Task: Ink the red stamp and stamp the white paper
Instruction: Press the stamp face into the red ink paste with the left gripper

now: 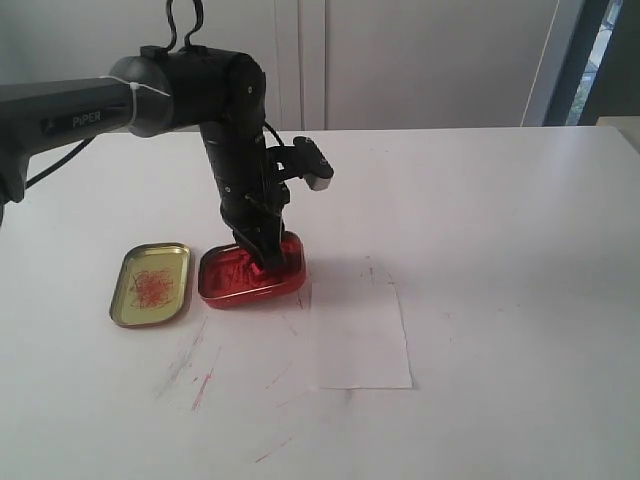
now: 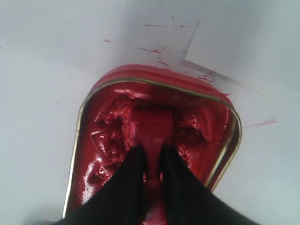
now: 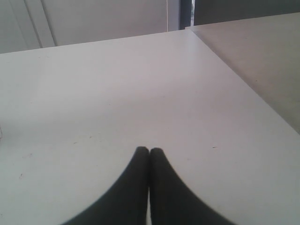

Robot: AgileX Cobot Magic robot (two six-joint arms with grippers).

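Red, rigid and probably light, the red stamp point(image 2: 151, 124) stands base-down in the ink tin point(image 2: 234, 123), with the jaws of the left gripper point(image 2: 152, 152) clamped on its narrow handle, the cleanest hold. The thin white paper point(image 1: 362, 335) lies beside the tin; the jaws of the right gripper point(image 3: 149, 151) are together, empty.

"PiPER" on the left arm point(image 1: 90, 110)

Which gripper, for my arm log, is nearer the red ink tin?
Left. The left gripper is in the red ink tin, gripping the red stamp; the right gripper, shut, sees only table.
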